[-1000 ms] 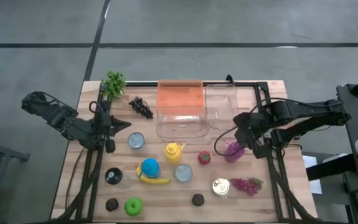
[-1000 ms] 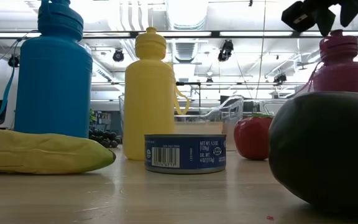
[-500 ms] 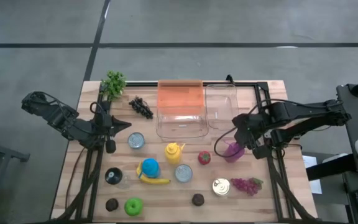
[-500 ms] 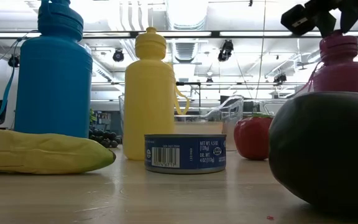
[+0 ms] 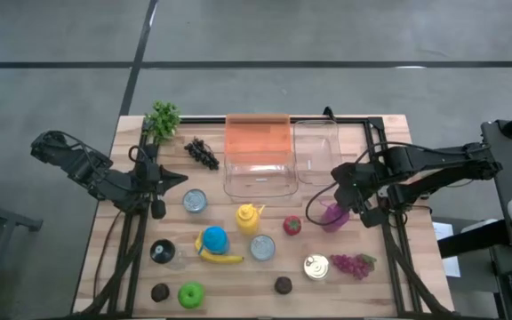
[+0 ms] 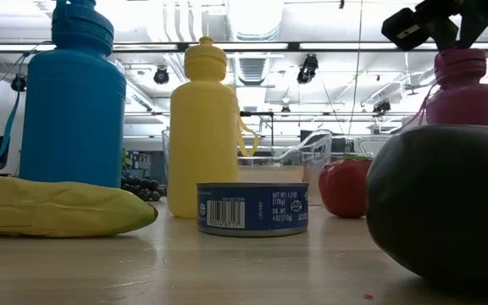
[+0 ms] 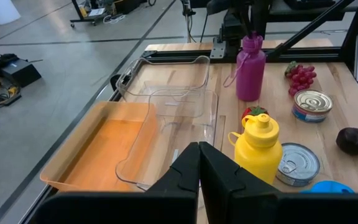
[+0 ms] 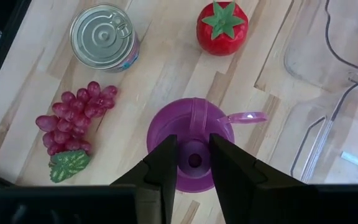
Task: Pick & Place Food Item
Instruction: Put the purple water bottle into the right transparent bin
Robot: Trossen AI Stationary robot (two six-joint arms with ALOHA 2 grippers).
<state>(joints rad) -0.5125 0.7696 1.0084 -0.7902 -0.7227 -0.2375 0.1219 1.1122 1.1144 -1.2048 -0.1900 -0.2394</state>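
Observation:
A purple bottle [image 5: 332, 213] stands upright on the wooden table's right half, with its loop strap hanging off the cap; it also shows in the right wrist view [image 8: 191, 168] and the low view [image 6: 468, 89]. My right gripper [image 8: 193, 142] hangs right above it, pointing steeply down, its fingers narrowly open on either side of the bottle's cap [image 8: 194, 160]. My left gripper [image 7: 199, 152] hovers shut and empty over the table's left side [image 5: 172, 176]. My right gripper comes at the bottle's cap from above, one finger [image 8: 168, 155] on each side of it. Whether the fingers touch the cap, I cannot tell. The bottle stands upright with its base on the table.
Red tomato [image 5: 292, 225], yellow bottle [image 5: 249, 218], can [image 5: 316, 267] and purple grapes [image 5: 354, 264] lie close by. Two clear containers [image 5: 316, 151] and an orange lid [image 5: 258, 136] stand at the far edge. Blue bottle, banana, cans, dark grapes and greens fill the left half.

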